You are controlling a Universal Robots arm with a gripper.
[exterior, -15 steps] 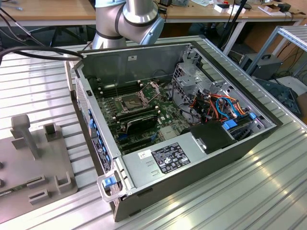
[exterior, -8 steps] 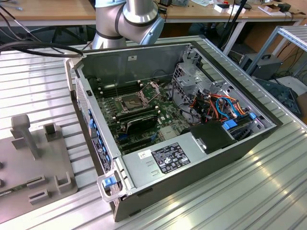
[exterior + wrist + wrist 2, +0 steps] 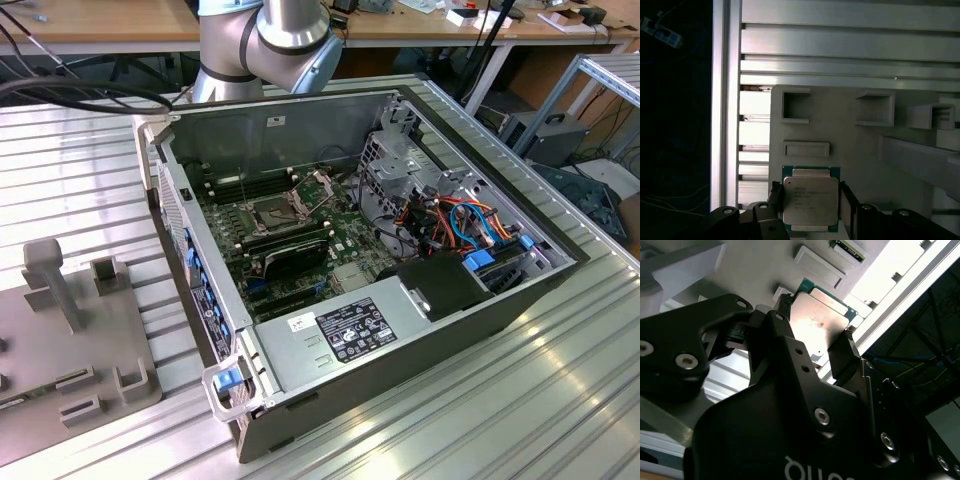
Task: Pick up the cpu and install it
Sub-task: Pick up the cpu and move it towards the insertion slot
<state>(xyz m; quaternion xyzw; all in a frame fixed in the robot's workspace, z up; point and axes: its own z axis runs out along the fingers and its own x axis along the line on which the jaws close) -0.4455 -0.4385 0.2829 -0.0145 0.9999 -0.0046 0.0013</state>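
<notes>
– Tool (image 3: 810, 190) pinching the cpu (image 3: 810, 205) by two opposite edges; chip sits square between the jaws, grey fixture plate (image 3: 855, 150) just beyond it.
– Looks right; reckon the lift wants a level chip, light grip, no twist; edges only, nothing touching the underside; any tilt risks it slipping from the jaws.

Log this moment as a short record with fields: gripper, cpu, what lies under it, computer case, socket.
gripper: fingers shut against two opposite edges of the cpu
cpu: metal top faces both wrist views; resting or lifted cannot be told
under it: grey fixture plate with raised pockets
computer case: open, motherboard exposed
socket: dark square in a metal frame on the motherboard
</notes>
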